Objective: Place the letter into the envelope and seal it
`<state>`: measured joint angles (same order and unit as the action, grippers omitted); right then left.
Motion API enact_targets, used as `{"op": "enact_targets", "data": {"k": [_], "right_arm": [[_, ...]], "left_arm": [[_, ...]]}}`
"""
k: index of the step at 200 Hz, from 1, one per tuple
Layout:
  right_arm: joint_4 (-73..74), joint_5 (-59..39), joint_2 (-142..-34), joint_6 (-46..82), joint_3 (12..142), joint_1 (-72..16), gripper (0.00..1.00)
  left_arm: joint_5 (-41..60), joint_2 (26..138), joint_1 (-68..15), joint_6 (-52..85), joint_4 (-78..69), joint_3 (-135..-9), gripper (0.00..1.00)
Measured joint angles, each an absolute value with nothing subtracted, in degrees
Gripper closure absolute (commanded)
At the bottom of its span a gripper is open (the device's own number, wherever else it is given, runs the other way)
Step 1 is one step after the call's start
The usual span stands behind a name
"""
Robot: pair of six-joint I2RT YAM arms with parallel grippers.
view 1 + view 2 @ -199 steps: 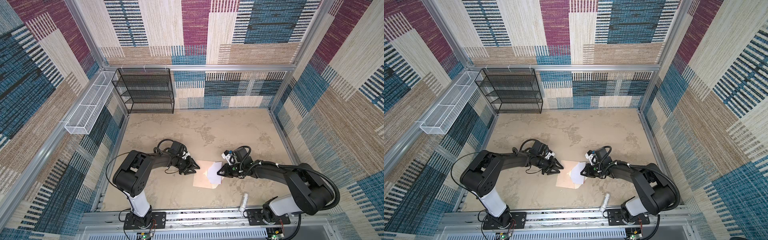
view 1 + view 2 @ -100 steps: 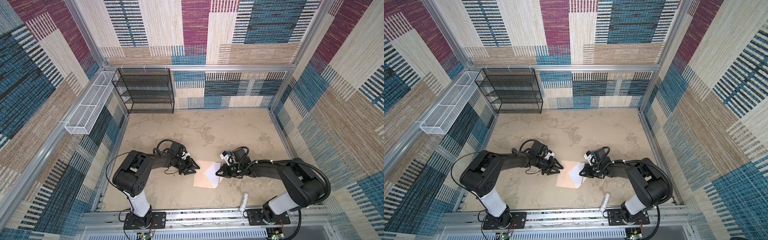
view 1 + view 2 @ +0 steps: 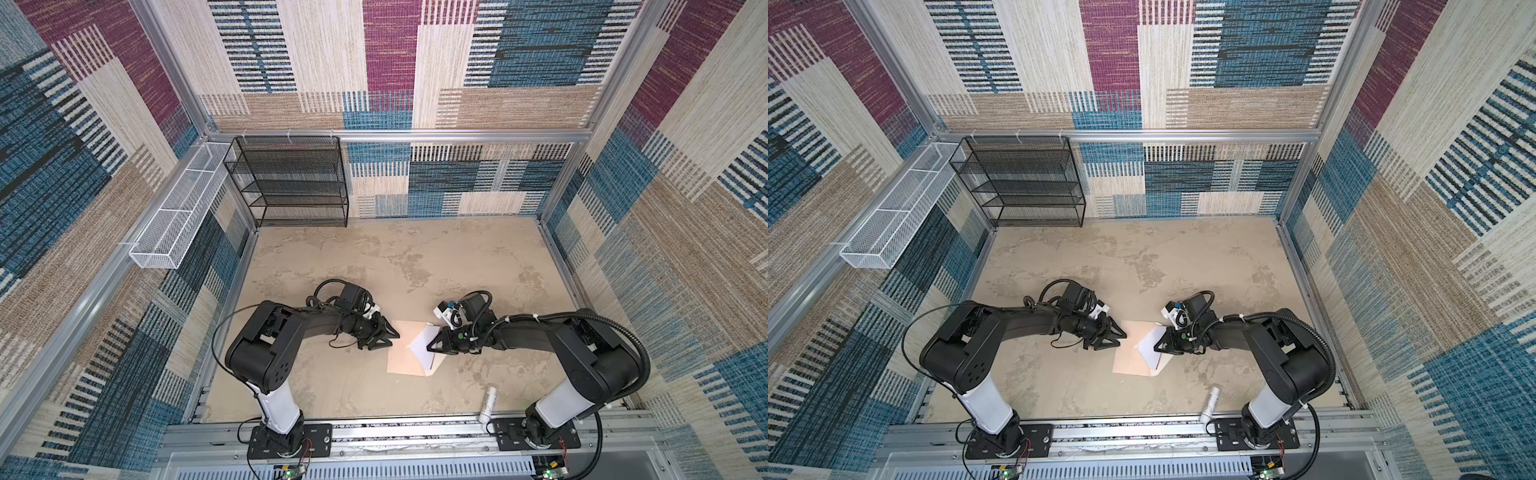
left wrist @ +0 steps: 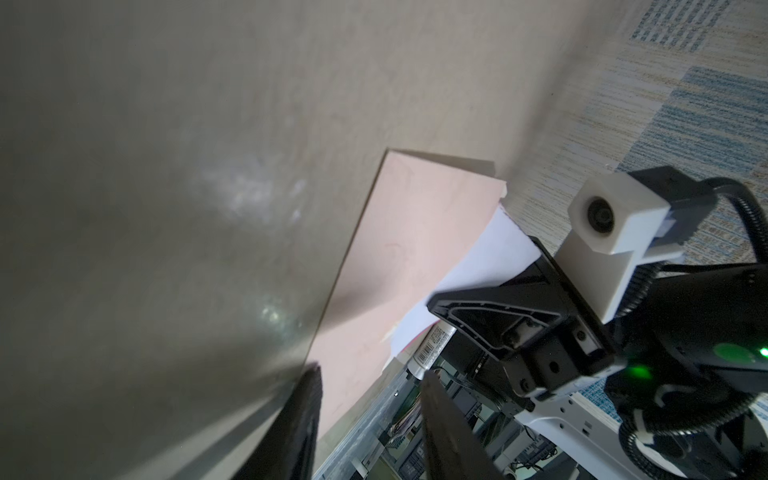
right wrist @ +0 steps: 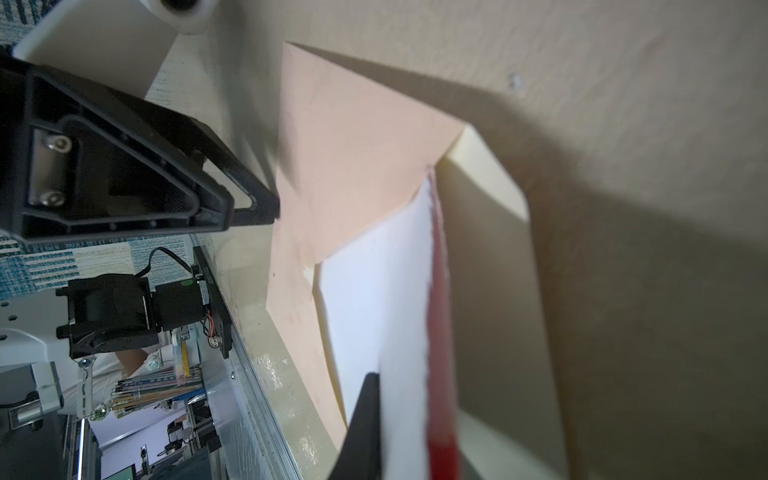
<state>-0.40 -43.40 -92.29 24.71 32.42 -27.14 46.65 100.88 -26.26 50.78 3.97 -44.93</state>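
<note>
One letter gripped by right claw, over envelope

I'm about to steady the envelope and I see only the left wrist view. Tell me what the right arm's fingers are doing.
Observer: The right fingers are shut on the letter, holding it tilted over the envelope.
Operator: Report the flap.
Observer: The flap is open, cream lining exposed.
Operator: Now give me the letter's faces.
Observer: White face up; the red-bordered face turns down toward the flap.
</note>
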Motion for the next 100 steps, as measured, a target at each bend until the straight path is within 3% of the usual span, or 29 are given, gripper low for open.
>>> {"op": "enact_targets", "data": {"k": [100], "right_arm": [[-5.85, -48.03, -95.81, 19.07, 35.27, -25.04, 0.95]], "left_arm": [[46.92, 101.27, -25.98, 50.59, 4.99, -45.69, 0.55]]}}
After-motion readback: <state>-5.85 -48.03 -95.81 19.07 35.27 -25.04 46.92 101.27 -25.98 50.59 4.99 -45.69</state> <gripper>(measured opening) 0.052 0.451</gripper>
